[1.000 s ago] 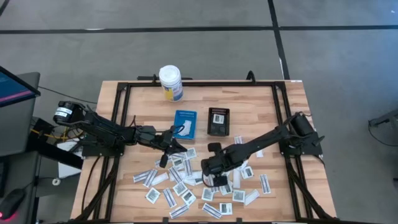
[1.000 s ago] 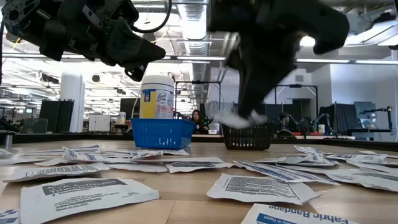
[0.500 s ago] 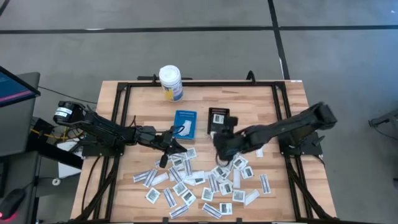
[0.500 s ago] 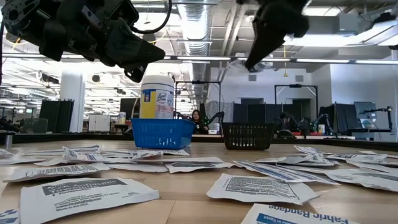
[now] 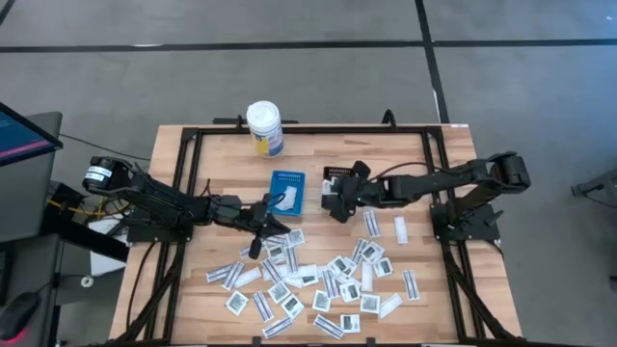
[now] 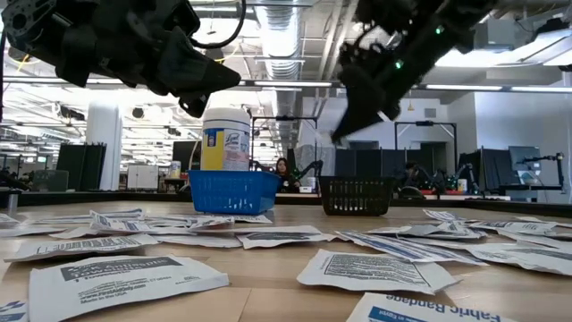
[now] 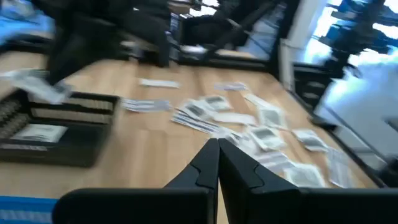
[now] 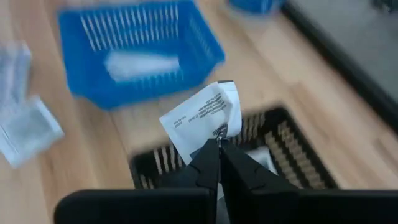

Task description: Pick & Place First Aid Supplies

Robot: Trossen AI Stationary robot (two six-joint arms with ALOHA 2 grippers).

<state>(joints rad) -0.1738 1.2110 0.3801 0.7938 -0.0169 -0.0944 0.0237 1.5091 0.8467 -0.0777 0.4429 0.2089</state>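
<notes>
Over the black tray (image 5: 338, 188), I see my right end effector (image 8: 217, 144) pinching a light, floppy packet (image 8: 202, 118) by its edge, left end effector (image 7: 217, 151) pressed together.

White paper packets (image 5: 308, 280) with dark print lie scattered flat across the worktop's near half; one packet (image 8: 202, 118) hangs pinched above a black tray (image 8: 273, 146).

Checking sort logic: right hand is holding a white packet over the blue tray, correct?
Not quite. The right hand does hold a white packet, but over the black tray, not the blue tray; the right wrist view shows it.
</notes>
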